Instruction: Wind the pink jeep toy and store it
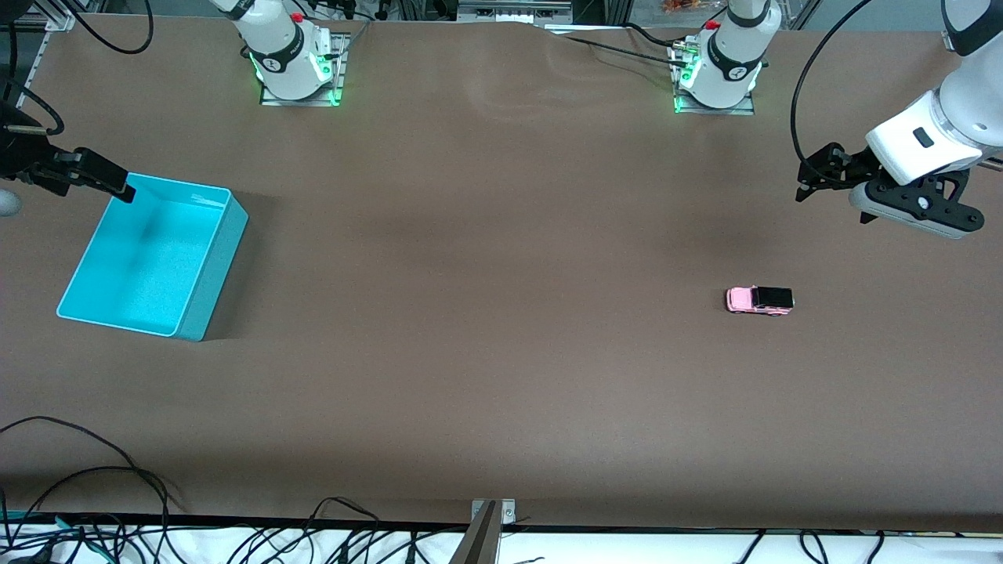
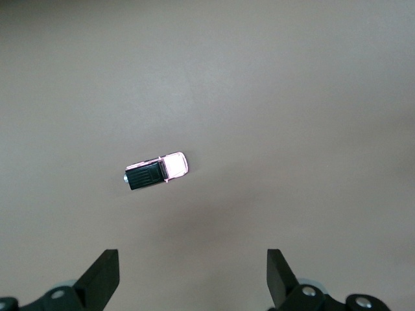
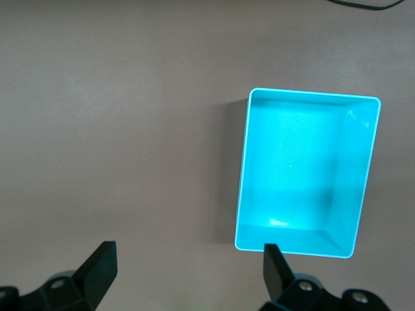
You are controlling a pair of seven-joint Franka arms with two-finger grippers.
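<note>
The jeep (image 1: 759, 300) sits on its wheels on the table (image 1: 486, 313) toward the left arm's end, its black roof end pointing at 3 o'clock in the front view. The left gripper (image 1: 832, 197) hangs over bare table at the jeep's 1 o'clock, jaws wide apart and holding nothing. The right gripper (image 1: 117, 188) is over the bin's (image 1: 215, 258) 11 o'clock corner, jaws likewise spread and unladen.

both arms are glossy white with black joint bands, green lights at their bases on metal plates, a red button near each base, black cables trailing, and black two-finger grippers with silver screws.
</note>
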